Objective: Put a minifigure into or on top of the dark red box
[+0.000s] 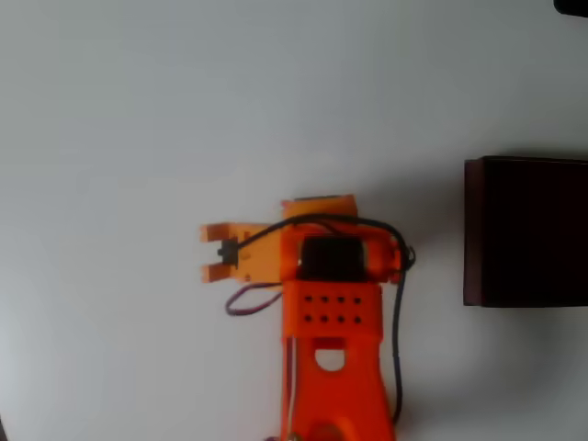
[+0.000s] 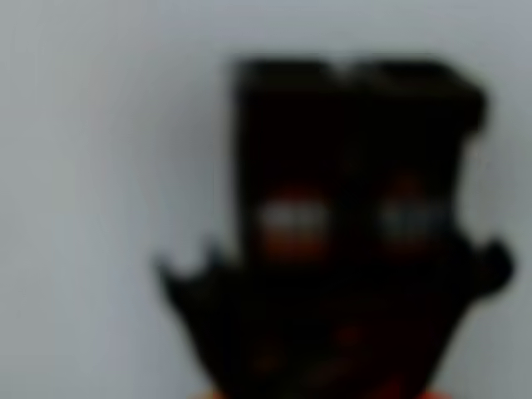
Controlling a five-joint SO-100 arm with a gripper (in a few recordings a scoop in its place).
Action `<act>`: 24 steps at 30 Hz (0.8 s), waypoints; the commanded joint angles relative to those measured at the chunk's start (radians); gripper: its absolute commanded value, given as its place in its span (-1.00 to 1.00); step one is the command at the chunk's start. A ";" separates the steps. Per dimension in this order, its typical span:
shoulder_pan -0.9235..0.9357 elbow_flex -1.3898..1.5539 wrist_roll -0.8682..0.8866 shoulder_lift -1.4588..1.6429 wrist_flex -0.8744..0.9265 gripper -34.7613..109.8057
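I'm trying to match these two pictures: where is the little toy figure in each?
Overhead view: the minifigure is a dark speck between the orange gripper fingers, left of centre.
Wrist view: the big blurred dark shape, centre-right.
Shared landmark: the pale table behind it.

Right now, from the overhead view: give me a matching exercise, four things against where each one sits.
Things:
1. minifigure
2. dark red box
3. black cable
4. gripper

Places (overhead view):
A. at the right edge, cut off by the frame
B. between the orange fingers
C. draped over the arm's top and down its right side
D. left of centre, fingertips pointing left

Pairs: 1-B, 2-A, 3-C, 4-D
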 commanded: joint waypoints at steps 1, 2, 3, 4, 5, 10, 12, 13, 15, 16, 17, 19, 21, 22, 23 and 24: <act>0.149 -0.083 0.015 0.221 0.080 -0.51; 0.202 -0.097 0.020 0.273 0.097 -0.51; 0.256 -0.115 0.018 0.313 0.104 -0.52; 0.313 -0.133 0.012 0.336 0.106 -0.52; 0.370 -0.161 0.006 0.339 0.112 -0.52; 0.574 -0.235 -0.025 0.187 -0.012 -0.52; 0.623 -0.287 -0.028 0.066 -0.044 -0.52; 0.643 -0.308 -0.028 0.009 -0.071 -0.52; 0.675 -0.353 -0.023 -0.107 -0.132 -0.52; 0.687 -0.397 -0.020 -0.178 -0.140 -0.52; 0.696 -0.454 -0.020 -0.252 -0.137 -0.52; 0.712 -0.577 -0.025 -0.396 -0.103 -0.52; 0.730 -0.695 -0.015 -0.515 -0.028 -0.40; 0.741 -0.730 -0.008 -0.552 0.002 -0.33; 0.749 -0.747 -0.009 -0.568 0.021 -0.26; 0.752 -0.752 -0.023 -0.569 0.032 -0.24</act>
